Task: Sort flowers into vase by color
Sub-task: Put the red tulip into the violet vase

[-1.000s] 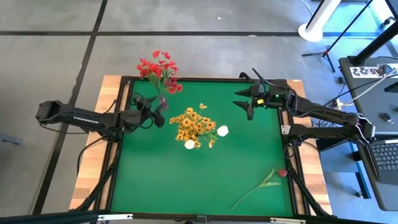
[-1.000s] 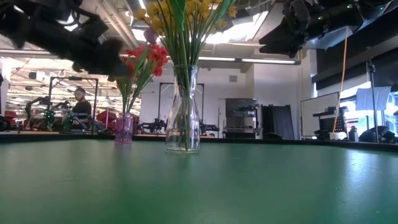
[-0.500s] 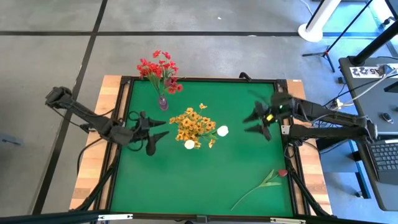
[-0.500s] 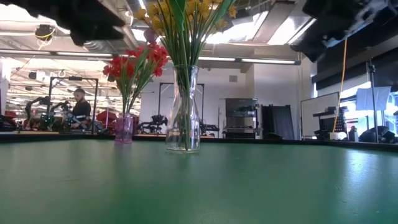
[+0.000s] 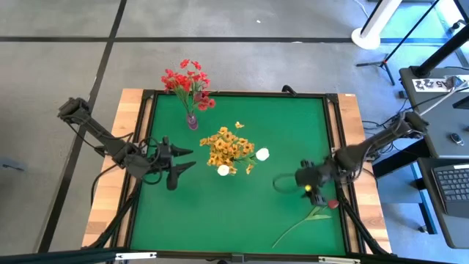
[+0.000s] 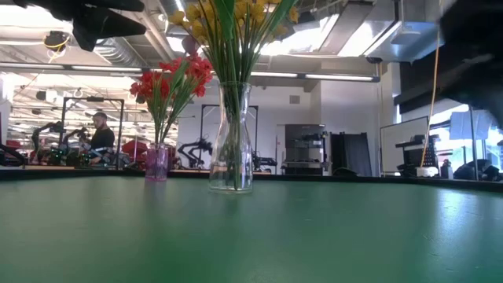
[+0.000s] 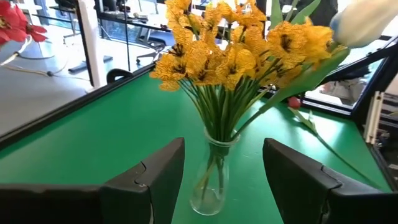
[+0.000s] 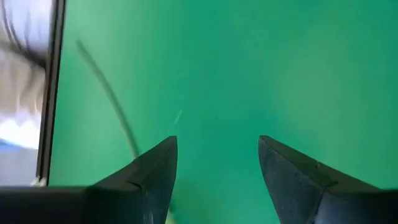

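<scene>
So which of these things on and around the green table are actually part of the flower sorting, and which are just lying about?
Part of the job:
- red flowers in the small purple vase
- yellow flowers with white buds in the clear vase
- pink rose stem lying loose on the table
- left gripper and right gripper, fingers open

Just lying about:
- laptop
- tripod

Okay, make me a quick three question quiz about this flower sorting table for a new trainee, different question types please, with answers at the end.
1. True or false: the dark pink rose bud already stands in a vase.
2. Which flowers fill the clear vase mid-table? A) red B) yellow-orange with white tulip buds C) none
3. Fill in: the right gripper, fingers apart, hovers nearest the ____ on the green mat.

Key: 1 false, it lies flat on the mat. 2 B. 3 rose bud stem. The left gripper waits open beside the yellow bunch.
</scene>
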